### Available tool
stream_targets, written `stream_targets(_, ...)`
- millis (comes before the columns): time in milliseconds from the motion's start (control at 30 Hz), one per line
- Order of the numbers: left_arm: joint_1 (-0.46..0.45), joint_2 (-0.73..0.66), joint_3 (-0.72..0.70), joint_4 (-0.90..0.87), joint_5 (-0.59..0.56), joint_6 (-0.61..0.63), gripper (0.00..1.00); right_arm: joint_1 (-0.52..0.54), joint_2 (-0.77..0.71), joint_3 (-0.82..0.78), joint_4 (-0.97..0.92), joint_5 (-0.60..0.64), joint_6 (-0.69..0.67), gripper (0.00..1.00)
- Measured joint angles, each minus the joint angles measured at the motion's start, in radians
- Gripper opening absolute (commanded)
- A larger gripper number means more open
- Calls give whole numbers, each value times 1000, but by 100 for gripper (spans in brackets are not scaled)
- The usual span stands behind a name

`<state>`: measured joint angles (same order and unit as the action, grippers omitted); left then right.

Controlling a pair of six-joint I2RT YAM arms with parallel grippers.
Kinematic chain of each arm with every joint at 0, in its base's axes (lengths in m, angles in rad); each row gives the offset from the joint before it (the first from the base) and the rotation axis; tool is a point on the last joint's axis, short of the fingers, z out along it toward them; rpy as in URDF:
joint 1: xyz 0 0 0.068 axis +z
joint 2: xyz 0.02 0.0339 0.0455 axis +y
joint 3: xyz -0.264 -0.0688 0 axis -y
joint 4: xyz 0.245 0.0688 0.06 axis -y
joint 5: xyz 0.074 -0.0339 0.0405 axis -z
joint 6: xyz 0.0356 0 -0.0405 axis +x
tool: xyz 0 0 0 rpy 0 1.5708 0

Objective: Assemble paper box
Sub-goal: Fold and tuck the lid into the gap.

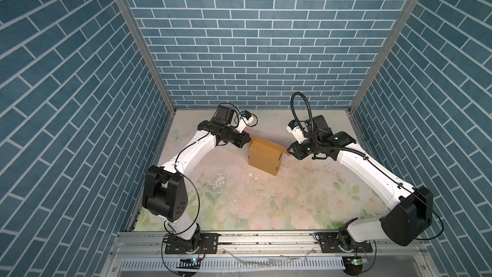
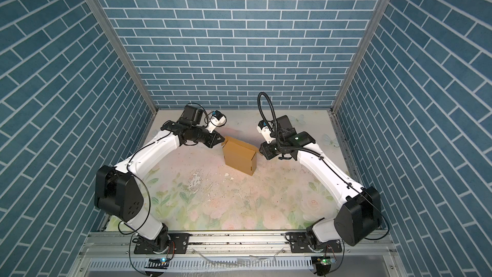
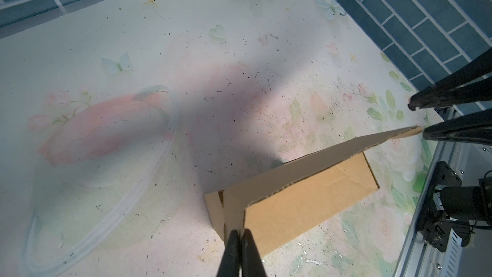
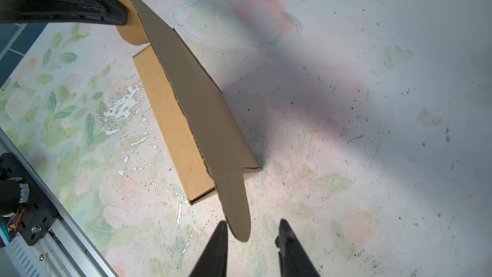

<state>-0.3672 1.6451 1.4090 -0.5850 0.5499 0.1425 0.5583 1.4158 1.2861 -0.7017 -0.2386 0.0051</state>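
The paper box [image 1: 265,157] is tan cardboard and stands on the floral table [image 1: 239,195], near the back middle in both top views [image 2: 239,157]. Its lid panel [image 4: 191,89] is raised on edge, with a rounded tab at each end. My left gripper [image 3: 239,231] is shut on the tab at the box's left end; it also shows in the right wrist view [image 4: 117,14]. My right gripper [image 4: 251,225] is open at the right end. The other rounded tab [image 4: 237,214] hangs between its fingers, close to one finger [image 4: 219,238], and is not pinched.
Blue brick-pattern walls [image 1: 253,49] close in the back and both sides. An aluminium rail [image 1: 266,238] with both arm bases runs along the front edge. The table print is chipped in white patches [image 1: 219,179] in front of the box.
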Motion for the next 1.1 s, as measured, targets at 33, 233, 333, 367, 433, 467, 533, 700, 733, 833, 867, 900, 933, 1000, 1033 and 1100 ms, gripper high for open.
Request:
stream_targets(33, 0, 0, 0, 0, 0, 0, 7, 0, 2, 2, -3, -4, -4, 32)
stream_targets(233, -2, 0, 0, 0, -3, 0, 7, 0, 28, 16, 6, -39, -2, 26)
stream_targets(333, -3, 0, 0, 0, -6, 0, 7, 0, 28, 16, 16, -59, 4, 17)
stream_targets(367, -3, 0, 0, 2, -7, 0, 7, 0, 29, 16, 19, -64, 7, 15)
stream_targets(433, -5, 0, 0, 5, -7, -1, 7, 0, 35, 16, 24, -73, 16, 10)
stream_targets(467, -5, 0, 0, 5, -7, -1, 7, 0, 39, 16, 24, -76, 18, 10)
stream_targets(533, -5, 0, 0, 6, -8, -1, 7, 0, 47, 16, 27, -81, 24, 9)
stream_targets(700, -6, -3, -14, 25, -7, -26, 7, 0, 52, 16, 36, -79, 52, 6)
stream_targets(733, -6, -5, -15, 26, -7, -31, 7, 0, 52, 16, 37, -77, 66, 6)
stream_targets(833, -6, -13, -27, 37, -7, -50, 7, 2, 52, 16, 47, -66, 105, 6)
stream_targets(867, -6, -15, -32, 42, -8, -58, 7, 3, 52, 16, 50, -62, 120, 6)
stream_targets(900, -7, -16, -37, 49, -8, -70, 7, 5, 52, 16, 53, -59, 137, 6)
stream_targets(933, -8, -18, -43, 60, -8, -83, 7, 6, 53, 16, 57, -57, 154, 6)
stream_targets(1000, -11, -22, -53, 75, -8, -106, 7, 10, 57, 16, 64, -51, 185, 6)
stream_targets(1033, -12, -24, -58, 83, -8, -114, 7, 11, 59, 16, 67, -44, 201, 6)
stream_targets(1100, -14, -29, -69, 97, -8, -131, 7, 15, 60, 16, 72, -33, 224, 6)
